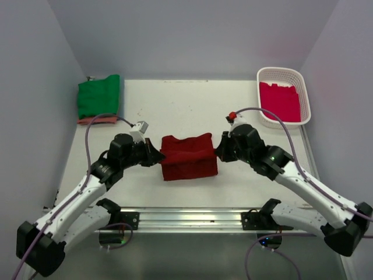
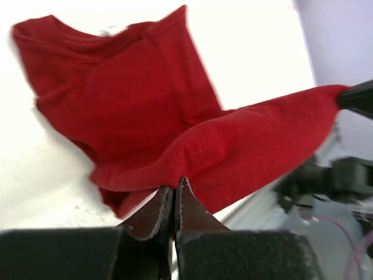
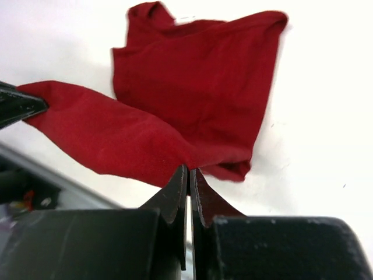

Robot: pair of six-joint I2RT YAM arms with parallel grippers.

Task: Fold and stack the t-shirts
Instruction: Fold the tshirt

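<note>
The left gripper (image 2: pixel 175 184) is clamped on one end of the dark red t-shirt (image 1: pixel 187 156)'s near fold. The right gripper (image 3: pixel 188 172) is clamped on the other end, and the fold is stretched between them over mid-table (image 1: pixel 175 105). Far left, a folded green t-shirt (image 1: pixel 99 96) lies on a salmon-pink t-shirt (image 1: pixel 96 121). Far right, a crimson-pink t-shirt (image 1: pixel 280 100) lies in the white basket (image 1: pixel 282 71).

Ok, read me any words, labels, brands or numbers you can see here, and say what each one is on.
No text here can be read.
dark red t-shirt: a pale scrap at its collar, too blurred to read.
green t-shirt: no print visible.
crimson t-shirt: no print visible.
white basket: no marking visible.
</note>
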